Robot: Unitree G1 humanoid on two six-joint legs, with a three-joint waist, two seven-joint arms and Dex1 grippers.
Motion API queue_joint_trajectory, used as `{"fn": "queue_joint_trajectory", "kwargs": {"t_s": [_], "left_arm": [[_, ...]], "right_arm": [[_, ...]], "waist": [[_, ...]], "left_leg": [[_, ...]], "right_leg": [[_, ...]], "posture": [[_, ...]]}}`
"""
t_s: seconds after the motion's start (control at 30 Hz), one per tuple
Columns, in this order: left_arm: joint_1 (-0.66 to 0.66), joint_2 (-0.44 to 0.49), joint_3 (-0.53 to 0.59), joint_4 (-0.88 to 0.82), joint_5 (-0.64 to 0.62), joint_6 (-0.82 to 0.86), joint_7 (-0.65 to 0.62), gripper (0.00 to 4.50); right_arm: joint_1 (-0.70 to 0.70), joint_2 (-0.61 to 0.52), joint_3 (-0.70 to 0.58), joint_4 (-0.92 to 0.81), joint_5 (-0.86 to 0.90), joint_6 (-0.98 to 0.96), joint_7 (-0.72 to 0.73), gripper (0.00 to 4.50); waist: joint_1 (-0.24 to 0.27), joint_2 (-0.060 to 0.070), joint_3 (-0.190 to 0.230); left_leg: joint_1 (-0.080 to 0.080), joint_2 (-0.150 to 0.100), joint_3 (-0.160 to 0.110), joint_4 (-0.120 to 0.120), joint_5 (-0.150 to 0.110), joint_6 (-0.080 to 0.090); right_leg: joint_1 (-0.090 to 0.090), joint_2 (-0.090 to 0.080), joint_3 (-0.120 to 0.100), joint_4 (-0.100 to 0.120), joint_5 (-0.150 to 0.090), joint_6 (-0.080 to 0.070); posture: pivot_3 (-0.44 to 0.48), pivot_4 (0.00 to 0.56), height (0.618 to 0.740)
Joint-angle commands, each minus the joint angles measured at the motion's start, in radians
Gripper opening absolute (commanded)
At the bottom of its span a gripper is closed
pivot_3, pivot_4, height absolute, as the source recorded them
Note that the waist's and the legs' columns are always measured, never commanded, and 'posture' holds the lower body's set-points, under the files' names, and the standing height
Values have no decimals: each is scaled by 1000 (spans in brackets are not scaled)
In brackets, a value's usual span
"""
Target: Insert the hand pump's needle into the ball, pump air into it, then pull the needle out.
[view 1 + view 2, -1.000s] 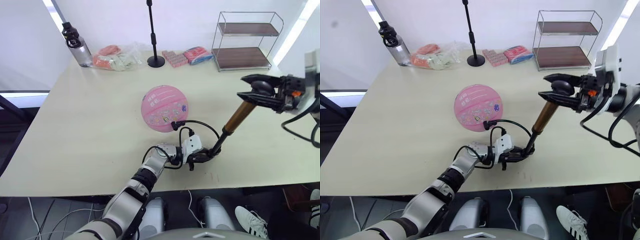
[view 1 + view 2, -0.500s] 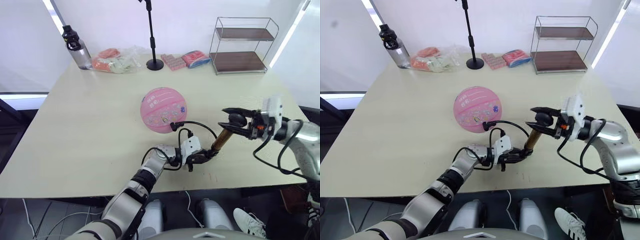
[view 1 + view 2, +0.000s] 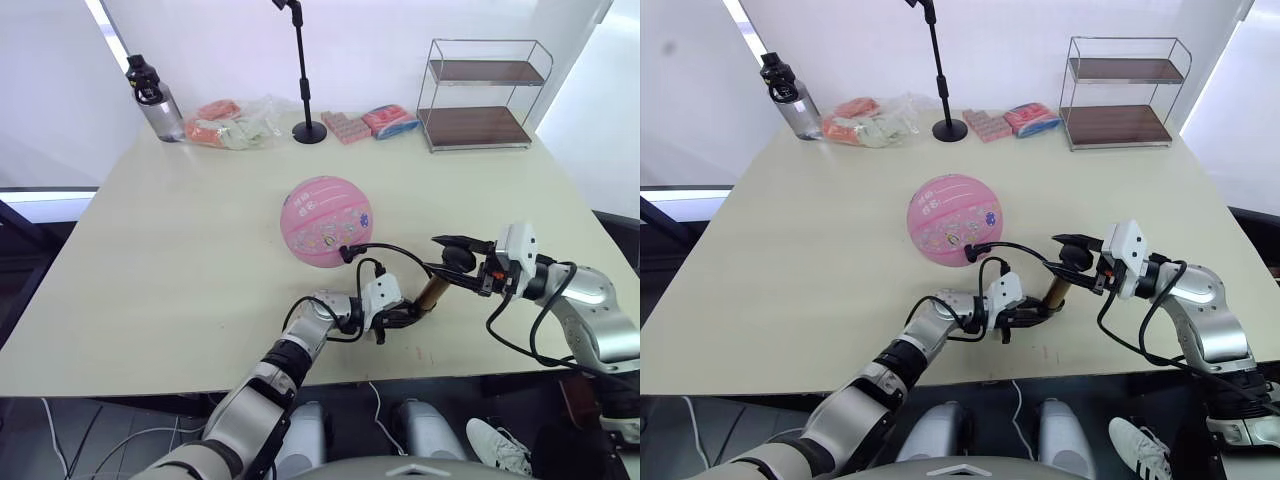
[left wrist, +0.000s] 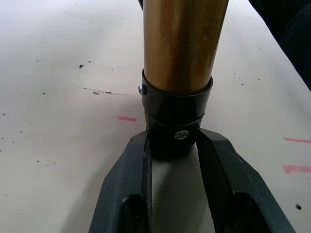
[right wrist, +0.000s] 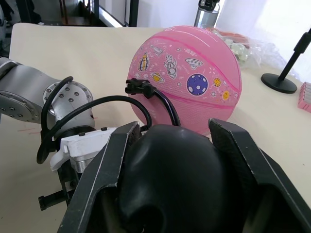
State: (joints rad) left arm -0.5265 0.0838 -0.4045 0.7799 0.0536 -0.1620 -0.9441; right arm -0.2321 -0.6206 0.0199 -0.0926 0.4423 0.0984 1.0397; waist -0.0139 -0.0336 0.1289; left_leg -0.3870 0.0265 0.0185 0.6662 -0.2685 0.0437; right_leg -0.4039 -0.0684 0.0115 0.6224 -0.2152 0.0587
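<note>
On the pale table [image 3: 180, 250], the hand pump [image 3: 432, 291] is being braced at its base by the left gripper [image 3: 398, 318]; its handle, tilted away from the ball [image 3: 327, 219], is being clasped by the right gripper [image 3: 452, 258]

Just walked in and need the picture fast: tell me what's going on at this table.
The robot is pumping up the ball on the table. The left gripper is shut on the pump's black base cap, bracing it on the table. The right gripper is shut on the handle. The hose loops to the ball, its fitting against the ball's skin.
</note>
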Motion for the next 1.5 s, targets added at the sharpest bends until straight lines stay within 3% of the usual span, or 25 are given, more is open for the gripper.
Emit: {"fn": "queue_joint_trajectory", "kwargs": {"t_s": [0.03, 0.17, 0.27, 0.33, 0.53, 0.8, 1.03, 1.23, 1.33, 1.5], "left_arm": [[51, 47, -23, 104, 57, 67, -5, 933], [45, 47, -23, 111, 57, 64, -8, 933], [40, 45, -24, 118, 56, 61, -9, 933], [38, 45, -25, 122, 56, 60, -9, 933], [37, 43, -27, 128, 57, 58, -11, 933], [37, 39, -30, 133, 59, 56, -9, 933], [42, 36, -32, 129, 59, 56, -10, 933], [52, 38, -34, 118, 57, 61, -10, 933], [52, 40, -31, 117, 56, 63, -7, 933], [58, 45, -27, 110, 54, 67, -4, 933]], "right_arm": [[-48, -62, -68, -59, 68, 110, 7, 1761], [-124, -138, -144, -135, 186, 239, 20, 1761], [-215, -222, -211, -154, 256, 324, 32, 1761], [-262, -260, -241, -156, 287, 367, 36, 1761], [-389, -356, -301, -132, 375, 466, 49, 1761], [-475, -376, -340, -121, 458, 560, 33, 1761], [-341, -331, -287, -165, 388, 515, 41, 1761], [-214, -224, -209, -188, 307, 433, 19, 1761], [-139, -166, -146, -169, 240, 367, 25, 1761], [-62, -94, -64, -65, 92, 204, 44, 1761]], "waist": [[1, 2, 2], [4, 7, 5], [5, 5, 8], [3, 13, 15], [4, 11, 17], [7, 12, 22], [9, 12, 22], [4, 12, 20], [2, 3, 10], [-1, -1, 4]], "left_leg": [[-1, 0, 0, 0, 0, 0], [-11, -2, 0, 1, 0, 0], [-12, -3, -1, 1, 0, 0], [-12, -3, 0, 2, 0, 0], [-12, -3, -1, 2, 0, 0], [-14, -4, 0, 2, 0, 0], [-14, -4, 0, 2, 0, 0], [-11, -3, 0, 2, 0, 0], [-10, -2, -1, 2, 0, 0], [-8, -1, 0, 2, 0, 0]], "right_leg": [[0, 0, 0, 0, 1, -1], [-8, -2, 0, 0, 2, -2], [-8, -2, -1, 0, 1, -2], [-8, -2, 0, 0, 1, -1], [-8, -2, -1, 0, 1, -1], [-10, -4, 0, 0, 2, -1], [-10, -3, 0, 0, 2, -1], [-7, -2, 0, 0, 2, -1], [-7, 0, -1, 1, 1, -1], [-5, 1, 0, 1, 1, -1]], "posture": [[0, 150, 740], [0, 150, 740], [0, 150, 740], [0, 150, 740], [0, 150, 740], [0, 150, 740], [0, 150, 740], [0, 150, 740], [0, 150, 740], [0, 150, 740]]}}
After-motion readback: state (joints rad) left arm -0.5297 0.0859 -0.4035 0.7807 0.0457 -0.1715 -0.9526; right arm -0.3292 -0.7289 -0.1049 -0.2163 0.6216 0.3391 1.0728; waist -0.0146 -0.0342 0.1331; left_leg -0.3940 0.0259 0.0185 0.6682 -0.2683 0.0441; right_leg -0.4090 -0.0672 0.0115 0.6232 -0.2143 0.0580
